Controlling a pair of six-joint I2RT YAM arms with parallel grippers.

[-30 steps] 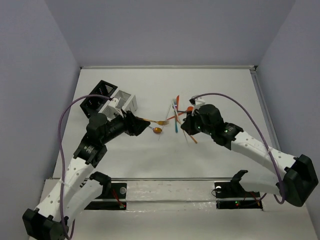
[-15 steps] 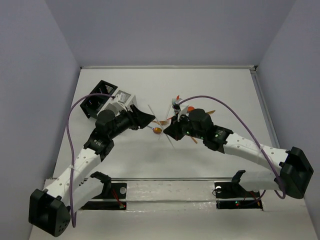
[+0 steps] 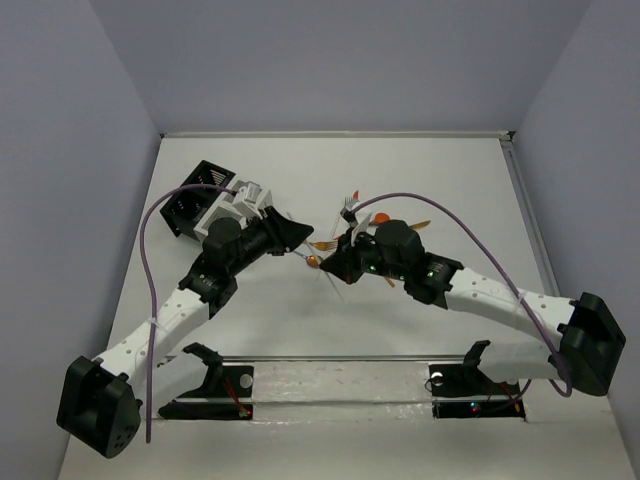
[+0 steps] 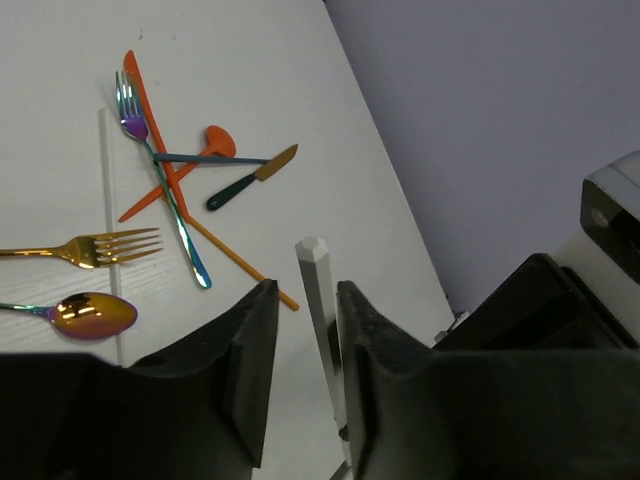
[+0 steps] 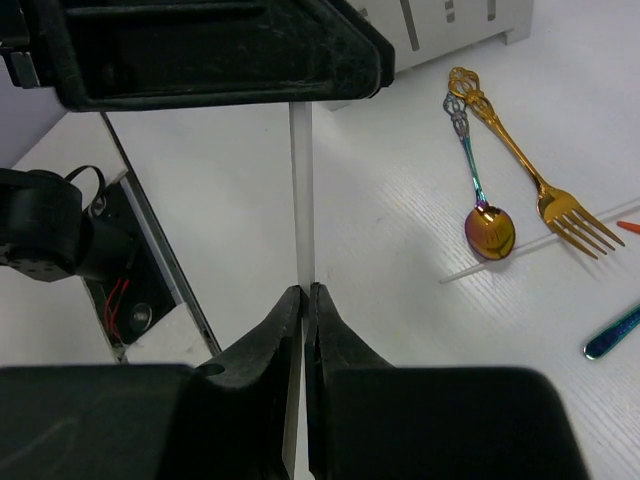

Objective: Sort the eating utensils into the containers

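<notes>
My right gripper is shut on a white chopstick and holds it above the table, mid-table in the top view. My left gripper is open, its jaws on either side of the stick's other end. A gold fork and an iridescent spoon lie below. Beyond them lie an orange knife, an iridescent fork, an orange spoon, a dark green knife and an orange stick. The black caddy and the white caddy stand at the back left.
A second white stick lies flat beside the gold fork. The table's near rail with the arm mounts runs along the front. Grey walls close the table in on three sides.
My right gripper has lifted the white stick and carried it left. My left arm has swung right, and its open jaws now straddle the stick's end.
</notes>
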